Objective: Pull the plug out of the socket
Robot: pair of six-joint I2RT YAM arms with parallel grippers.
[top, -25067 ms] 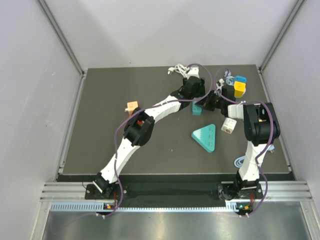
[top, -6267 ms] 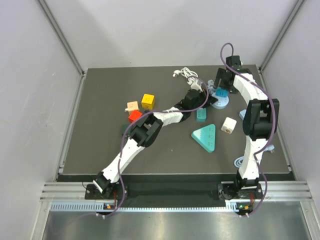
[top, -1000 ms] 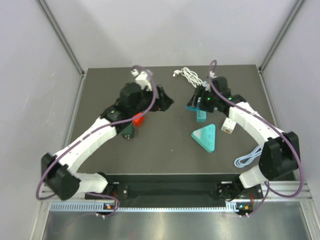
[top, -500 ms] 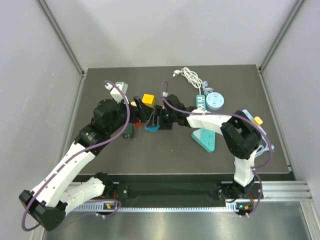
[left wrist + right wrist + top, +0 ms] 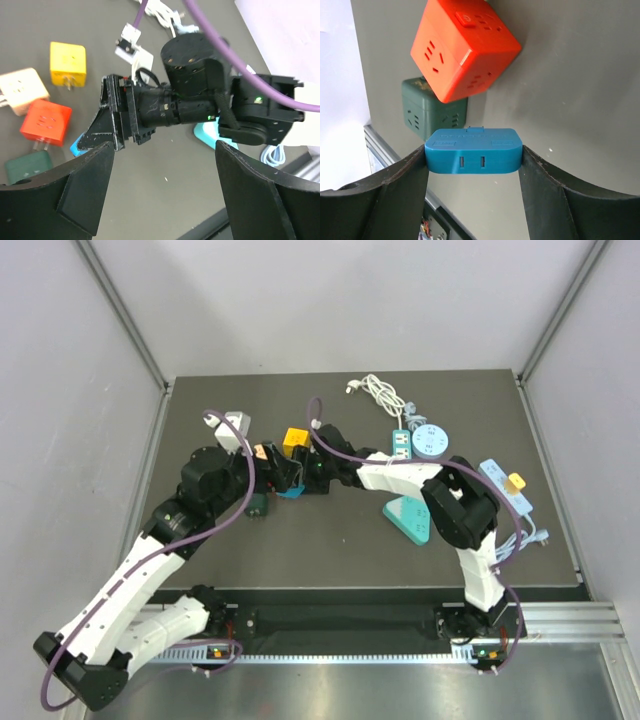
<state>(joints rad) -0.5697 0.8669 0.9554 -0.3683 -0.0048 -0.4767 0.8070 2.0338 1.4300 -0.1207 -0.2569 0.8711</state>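
plug (image 5: 473, 150) clamped in right gripper (image 5: 473, 161), left of centre on table (image 5: 330, 550).
blue plug sits crosswise between the closed right jaws, slotted face to the wrist camera. just beyond it lie a green cube (image 5: 432, 117) and a red cube (image 5: 465, 50), close together; cannot tell if they touch. yellow cube (image 5: 295, 440) lies near, farther back. left gripper (image 5: 165, 150) stands wide open, nothing in it, facing the right gripper at close range. strip socket (image 5: 402, 443) and round socket (image 5: 431, 441) lie side by side, well apart from the plug, toward the back right.
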